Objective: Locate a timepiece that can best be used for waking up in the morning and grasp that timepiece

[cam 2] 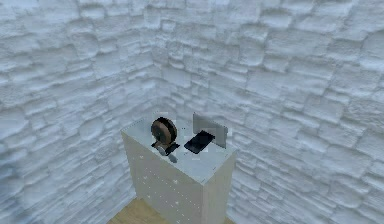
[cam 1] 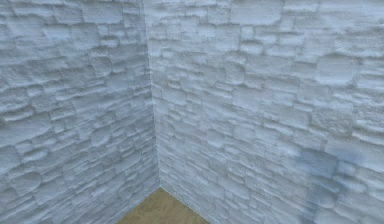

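Note:
On a tall white pedestal [cam 2: 180,178] in the arm side view stands a small round dark object with a brownish rim [cam 2: 164,132], upright on a short base, shaped like a round clock. Beside it, toward the view's right, lies a flat black slab [cam 2: 200,142], and behind that leans a thin pale grey panel [cam 2: 210,131].
Pale stone-block walls meet in a corner [cam 1: 150,100] close ahead in the forward view, with a wedge of wooden floor [cam 1: 165,210] at the bottom. The pedestal stands in a wall corner [cam 2: 152,60], with a strip of wooden floor [cam 2: 135,214] at its foot.

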Robot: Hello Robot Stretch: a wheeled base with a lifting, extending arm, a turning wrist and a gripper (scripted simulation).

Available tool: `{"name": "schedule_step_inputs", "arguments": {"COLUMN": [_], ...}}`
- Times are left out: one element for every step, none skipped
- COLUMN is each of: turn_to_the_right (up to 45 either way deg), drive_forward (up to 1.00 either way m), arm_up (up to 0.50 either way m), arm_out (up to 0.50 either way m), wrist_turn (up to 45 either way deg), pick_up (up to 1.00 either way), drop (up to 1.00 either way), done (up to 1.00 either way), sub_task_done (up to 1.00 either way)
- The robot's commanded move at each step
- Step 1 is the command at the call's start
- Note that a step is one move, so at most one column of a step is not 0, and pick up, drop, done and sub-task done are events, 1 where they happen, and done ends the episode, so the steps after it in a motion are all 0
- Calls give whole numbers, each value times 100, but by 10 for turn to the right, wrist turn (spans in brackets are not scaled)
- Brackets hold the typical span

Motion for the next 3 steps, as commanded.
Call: {"name": "schedule_step_inputs", "arguments": {"turn_to_the_right": [0,0,0], "drive_forward": [0,0,0], "arm_up": [50,28,0], "arm_out": [0,0,48], "wrist_turn": [0,0,0], "pick_up": [0,0,0], "drop": [0,0,0], "done": [0,0,0], "sub_task_done": [0,0,0]}}
